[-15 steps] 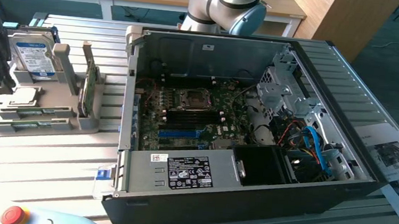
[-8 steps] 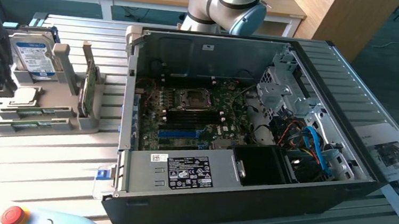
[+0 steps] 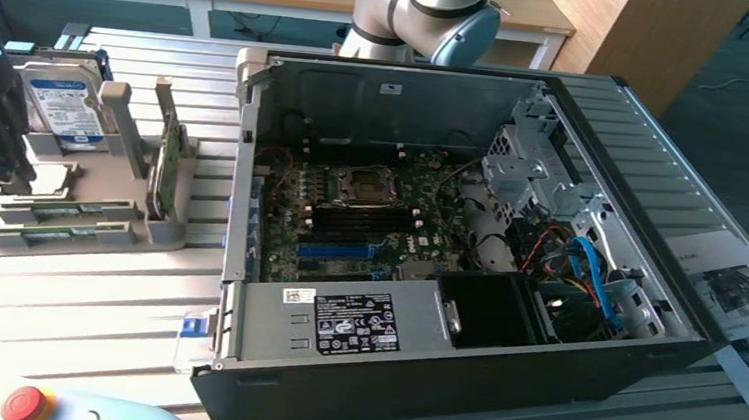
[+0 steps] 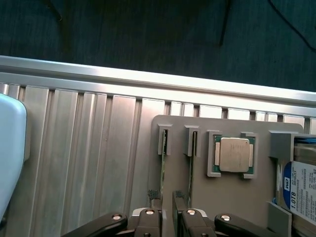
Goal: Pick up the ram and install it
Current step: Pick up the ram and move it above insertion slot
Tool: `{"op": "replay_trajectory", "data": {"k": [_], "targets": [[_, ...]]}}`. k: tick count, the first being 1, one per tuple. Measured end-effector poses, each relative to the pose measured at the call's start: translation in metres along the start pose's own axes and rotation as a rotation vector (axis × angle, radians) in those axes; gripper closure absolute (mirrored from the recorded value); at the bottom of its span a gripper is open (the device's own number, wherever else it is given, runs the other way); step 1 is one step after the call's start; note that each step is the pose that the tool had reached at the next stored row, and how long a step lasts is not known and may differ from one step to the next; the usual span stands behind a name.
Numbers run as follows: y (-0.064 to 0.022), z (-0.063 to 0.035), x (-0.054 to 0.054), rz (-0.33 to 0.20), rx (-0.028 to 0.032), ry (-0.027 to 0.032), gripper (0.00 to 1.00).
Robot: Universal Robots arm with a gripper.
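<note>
Green and thin, two ram sticks (image 4: 163, 168) (image 4: 191, 170) stand on edge in parallel slots of one flat grey plastic holder (image 4: 232, 197), which lies on the ribbed aluminium worktop (image 4: 74, 148). The hand (image 4: 167, 197) is low over this holder, slightly open. One fingertip (image 4: 154, 195) is on the outer side of the first stick and the other is between the two sticks, with a gap still visible, so neither stick is gripped. The same holder carries one square silver processor chip (image 4: 233, 154) in a recess and one silver hard drive with a blue-white label (image 4: 302, 192). In the exterior view, one broader green expansion card (image 3: 168, 164) stands upright in the holder, just beside one open black computer case (image 3: 402, 373) on the exterior view's right.
</note>
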State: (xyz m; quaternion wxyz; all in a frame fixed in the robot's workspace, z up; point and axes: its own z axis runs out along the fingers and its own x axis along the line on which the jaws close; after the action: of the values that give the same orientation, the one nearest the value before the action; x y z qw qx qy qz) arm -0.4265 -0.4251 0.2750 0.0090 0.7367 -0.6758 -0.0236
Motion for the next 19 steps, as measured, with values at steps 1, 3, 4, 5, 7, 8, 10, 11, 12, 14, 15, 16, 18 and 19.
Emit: {"op": "replay_trajectory", "data": {"k": [1, 3, 4, 5, 7, 8, 10, 11, 12, 14, 15, 16, 18, 19], "targets": [[-0.0001, 0.0018, 0.0, 0.0, 0.0, 0.0, 0.76], [-0.0002, 0.0055, 0.001, 0.0, 0.0001, -0.0001, 0.76], [-0.0003, 0.0073, 0.001, 0.0, 0.0, -0.0001, 0.76], [-0.0003, 0.0091, 0.001, 0.0, 0.0, 0.0, 0.76], [-0.0005, 0.0128, 0.002, 0.0, 0.0001, -0.0001, 0.76], [-0.0005, 0.0145, 0.002, 0.0, 0.0001, -0.0001, 0.76], [-0.0007, 0.0182, 0.003, 0.0, 0.0, 0.0, 0.76], [-0.0007, 0.02, 0.003, 0.0, 0.0001, 0.0, 0.76], [-0.0008, 0.0218, 0.003, 0.0, 0.0, 0.0, 0.76], [-0.0009, 0.0254, 0.003, 0.0, 0.0, -0.0001, 0.76], [-0.001, 0.0271, 0.003, 0.0, 0.0, 0.0, 0.76], [-0.0011, 0.029, 0.004, 0.0, 0.0001, 0.0, 0.76], [-0.0012, 0.0327, 0.004, 0.0, 0.0, 0.0, 0.76], [-0.0013, 0.0345, 0.004, 0.0, 0.0, 0.0, 0.76]]}}
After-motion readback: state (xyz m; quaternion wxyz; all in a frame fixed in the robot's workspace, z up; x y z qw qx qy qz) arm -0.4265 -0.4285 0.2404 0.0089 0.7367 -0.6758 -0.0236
